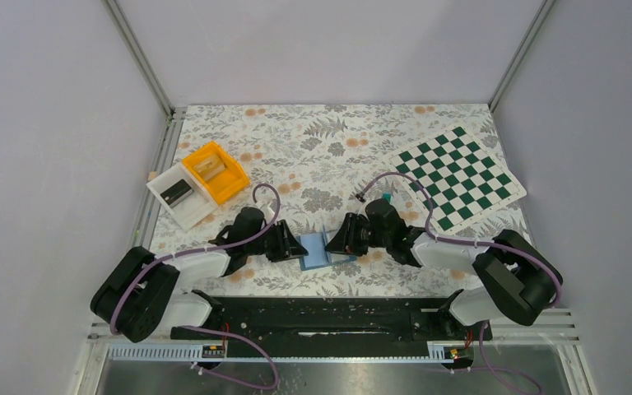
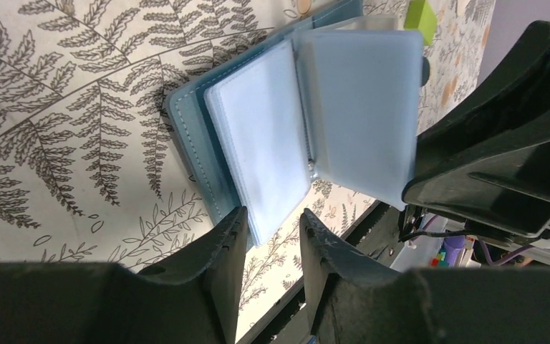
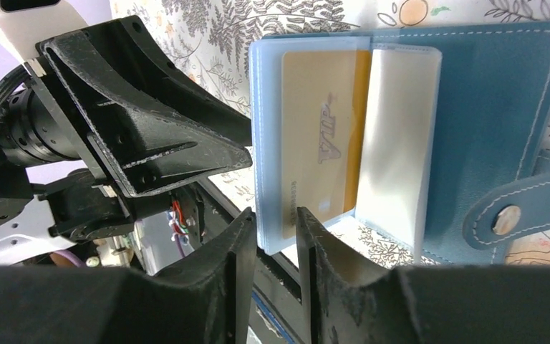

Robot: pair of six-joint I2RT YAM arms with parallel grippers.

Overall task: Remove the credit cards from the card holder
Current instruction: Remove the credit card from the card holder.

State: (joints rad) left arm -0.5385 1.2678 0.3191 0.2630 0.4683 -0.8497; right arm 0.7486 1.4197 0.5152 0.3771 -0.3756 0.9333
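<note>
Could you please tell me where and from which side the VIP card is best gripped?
Grip the VIP card by the short edge nearest the right pincer, coming in from that side. It lies flat inside a clear sleeve of the open holder, so only a thin edge offers purchase. Whether the sleeve opens at that end, I cannot tell.

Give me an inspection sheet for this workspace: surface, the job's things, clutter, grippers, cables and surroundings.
Surface: floral-print table cover; no spills seen.
Job's things: card holder lies open between the grippers; tan card sits in a clear sleeve.
Clutter: orange bin, white bin, checkered mat; small lime-green block past the holder.
Grippers: left gripper and right gripper at the sleeve edges, jaws narrowly apart; grip cannot be told.
Cables: purple cables loop over both arms, off the holder.
Surroundings: grey walls, metal frame posts.
</note>
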